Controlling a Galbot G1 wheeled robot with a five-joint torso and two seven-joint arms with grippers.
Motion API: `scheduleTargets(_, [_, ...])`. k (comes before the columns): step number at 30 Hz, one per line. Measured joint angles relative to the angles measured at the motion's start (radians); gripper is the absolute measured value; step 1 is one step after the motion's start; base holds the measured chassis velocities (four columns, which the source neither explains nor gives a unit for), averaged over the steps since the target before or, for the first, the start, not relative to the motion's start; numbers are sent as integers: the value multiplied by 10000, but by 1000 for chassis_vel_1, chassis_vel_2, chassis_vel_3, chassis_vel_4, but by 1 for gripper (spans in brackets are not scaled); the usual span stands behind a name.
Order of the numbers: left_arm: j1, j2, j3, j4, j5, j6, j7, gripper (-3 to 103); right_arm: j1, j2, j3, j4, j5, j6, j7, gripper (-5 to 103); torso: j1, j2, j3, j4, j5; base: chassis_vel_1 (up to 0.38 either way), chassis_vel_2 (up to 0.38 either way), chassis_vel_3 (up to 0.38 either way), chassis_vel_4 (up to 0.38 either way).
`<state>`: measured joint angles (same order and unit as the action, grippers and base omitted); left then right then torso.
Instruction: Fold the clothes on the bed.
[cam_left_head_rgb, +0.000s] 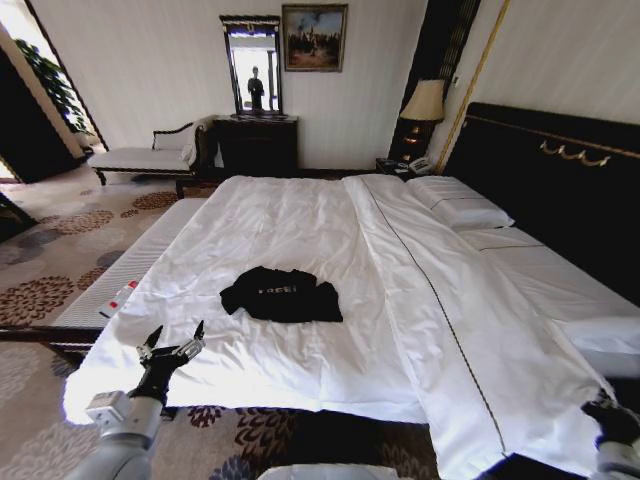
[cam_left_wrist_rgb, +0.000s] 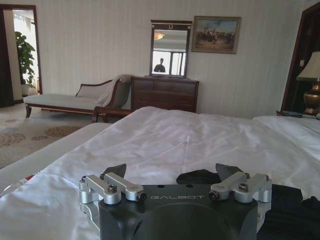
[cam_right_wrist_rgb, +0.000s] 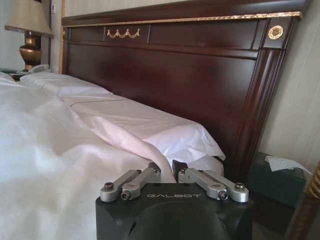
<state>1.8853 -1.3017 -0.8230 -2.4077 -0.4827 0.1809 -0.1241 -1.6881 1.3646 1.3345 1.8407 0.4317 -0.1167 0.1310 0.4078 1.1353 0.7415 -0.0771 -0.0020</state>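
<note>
We see our left gripper (cam_left_head_rgb: 176, 342) held above the near edge of the bed (cam_left_head_rgb: 300, 215), its jaws spread wide with nothing between them. Just beyond those jaws, a little toward our right side, lies the black T-shirt (cam_left_head_rgb: 281, 294), crumpled in a loose heap on the white duvet (cam_left_head_rgb: 420, 300) with its pale chest lettering facing up. In the left wrist view the same left gripper (cam_left_wrist_rgb: 175, 176) has its two dark fingertips (cam_left_wrist_rgb: 116, 171) well apart, and the T-shirt (cam_left_wrist_rgb: 290, 210) shows as a dark mass directly past them, reaching off to the side of the right-hand jaw; the jaws are not touching the cloth. Farther ahead of the left jaws the duvet runs on toward a dark dresser (cam_left_wrist_rgb: 164, 93) with a mirror (cam_left_wrist_rgb: 170, 48), and a white chaise longue (cam_left_wrist_rgb: 75, 97) stands beside it. Our right gripper (cam_left_head_rgb: 612, 412) sits low at the near right corner of the bed, well apart from the T-shirt. In the right wrist view its jaws (cam_right_wrist_rgb: 166, 168) are drawn together, with a fold of white sheet (cam_right_wrist_rgb: 125, 140) running up to them; we cannot tell whether they pinch it. Beyond them rises the dark headboard (cam_right_wrist_rgb: 190, 75).
</note>
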Motion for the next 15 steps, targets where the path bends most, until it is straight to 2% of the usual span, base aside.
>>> scheduleTargets(1, [0, -23, 6, 0, 5, 0, 1, 100, 2, 12, 17, -3, 23, 34, 23, 15, 0, 0, 0, -1, 0, 0, 0, 0, 0])
scheduleTargets(4, [0, -58, 18, -1, 15, -2, 11, 100, -12, 32, 33, -8, 141, 81, 72, 20, -2, 0, -1, 1, -1, 0, 0, 0, 0])
scheduleTargets(5, [3, -73, 22, -1, 17, -3, 17, 100, -75, 61, 34, -8, 265, 144, 101, 32, -2, 1, -1, 10, 0, 0, 0, 0, 0])
scheduleTargets(7, [3, -73, 23, -1, 17, -5, 20, 100, -113, 82, 33, -4, 305, 177, 104, 32, -2, 1, 0, 11, 1, 0, 0, 0, 0])
scheduleTargets(11, [-29, -54, 24, -6, 15, -6, 23, 100, -204, 153, 64, 8, 421, 529, 108, 53, -1, 1, 0, 13, 2, 0, 0, 0, 0])
scheduleTargets(13, [-29, -54, 24, -8, 13, -6, 23, 100, -204, 153, 67, 4, 438, 574, 108, 53, -1, 1, 0, 14, 2, 0, 0, 0, 0])
scheduleTargets(15, [-26, -64, 13, -15, 11, -6, 26, 100, -222, 143, 70, 20, 570, 699, 103, 64, -1, 1, 0, 13, 3, 0, 0, 0, 0])
